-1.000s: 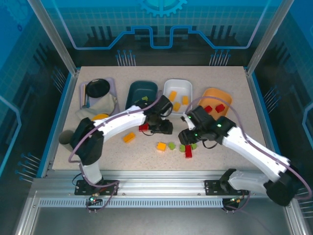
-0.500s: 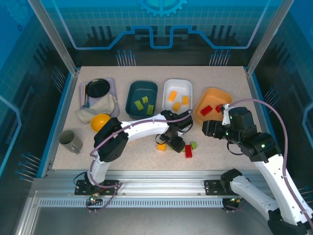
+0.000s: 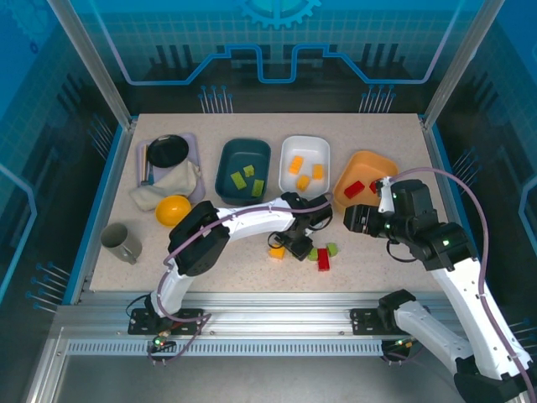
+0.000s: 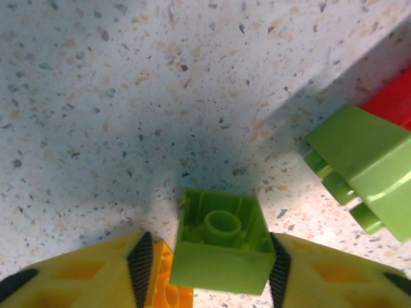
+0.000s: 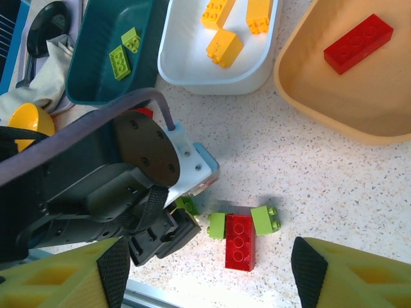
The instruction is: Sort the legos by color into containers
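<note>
**Layout.** On the speckled worktop, 3 shallow rounded trays stand along the far side:
- dark teal plastic tray, holding lime pieces
- white plastic tray, holding orange-yellow pieces
- orange plastic tray, holding red pieces

**Arms.** Your left arm is stretched rightward across the middle of the worktop. Its wrist is bent down and the left pincer points at the surface among the loose bricks. Your right arm is raised near the orange tray. The right pincer has its fingers wide apart with nothing between them.

**Key relation.**
- The small lime green studded brick sits between the left pincer's fingers, hollow underside toward the wrist camera.
- Its broad face spans most of the gap between the fingers.
- The right-hand pad is against the brick. On the other side a sliver of orange shows between pad and brick, so the brick is not yet clamped.

**Judgement.**
- The left arm is plainly the nearer one.
- The teal tray lies far-left of this pincer, so the coming move is a lift and a carry that way.
- The second lime brick and the long red brick lie just beside the pincer and could be nudged.
</note>
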Available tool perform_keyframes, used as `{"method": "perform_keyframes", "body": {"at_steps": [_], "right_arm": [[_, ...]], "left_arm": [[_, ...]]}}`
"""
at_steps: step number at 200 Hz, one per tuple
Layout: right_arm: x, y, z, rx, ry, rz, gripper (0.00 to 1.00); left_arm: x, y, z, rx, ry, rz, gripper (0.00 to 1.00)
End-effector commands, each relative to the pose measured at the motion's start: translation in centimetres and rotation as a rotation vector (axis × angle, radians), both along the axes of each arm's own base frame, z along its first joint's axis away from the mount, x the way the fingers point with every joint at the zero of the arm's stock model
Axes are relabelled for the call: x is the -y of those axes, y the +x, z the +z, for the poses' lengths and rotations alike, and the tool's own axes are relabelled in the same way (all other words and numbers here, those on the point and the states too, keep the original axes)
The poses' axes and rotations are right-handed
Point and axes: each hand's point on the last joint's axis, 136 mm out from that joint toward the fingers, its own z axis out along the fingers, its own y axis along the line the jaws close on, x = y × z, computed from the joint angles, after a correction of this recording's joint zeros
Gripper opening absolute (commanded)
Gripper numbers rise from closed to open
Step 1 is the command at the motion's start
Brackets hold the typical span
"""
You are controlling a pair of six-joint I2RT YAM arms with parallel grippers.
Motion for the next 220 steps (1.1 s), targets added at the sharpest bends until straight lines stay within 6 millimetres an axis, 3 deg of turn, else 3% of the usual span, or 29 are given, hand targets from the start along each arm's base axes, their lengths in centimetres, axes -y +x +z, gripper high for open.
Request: {"method": "perform_keyframes", "body": {"at_steps": [1,40,63,80,103,122,155,180,200,220], "right_arm": [[-0.1,0.1,-0.5,-0.022,0.02,-0.007,0.7],[-0.2,0.2,-0.8,-0.033,0.022,-0.005,0.69],[-0.4,0.2,-1.0,-0.04,0.018,0.01,0.68],[-1.2,0.2,-0.9,-0.036,0.037,0.058,0.68],[-4.0,0.6,-0.3,-0.004,0.117,0.21,0.68],[-5.8,1.3,-0.4,0.007,0.141,0.304,0.69],[-9.1,3.6,-0.8,0.038,0.113,0.419,0.69],[-12.1,5.9,-0.5,0.094,0.104,0.482,0.7],[-14.1,7.4,-0.4,0.128,0.093,0.515,0.7],[-15.3,8.3,-0.8,0.122,0.095,0.533,0.7]], "left_arm": [[0.2,-0.2,-0.5,-0.008,0.001,-0.004,0.47],[0.5,0.5,-0.2,0.031,-0.011,0.009,0.36],[-0.1,2.0,2.5,0.106,-0.055,0.093,0.34],[-2.0,4.2,5.4,0.151,-0.105,0.235,0.34],[-5.6,7.7,9.5,0.205,-0.189,0.436,0.33],[-8.9,11.0,11.4,0.239,-0.225,0.581,0.33],[-14.7,17.1,11.8,0.284,-0.222,0.822,0.33],[-18.4,21.8,10.4,0.298,-0.218,1.003,0.34],[-20.3,25.2,8.8,0.279,-0.247,1.131,0.34],[-21.0,28.0,7.0,0.261,-0.256,1.166,0.34]]}}
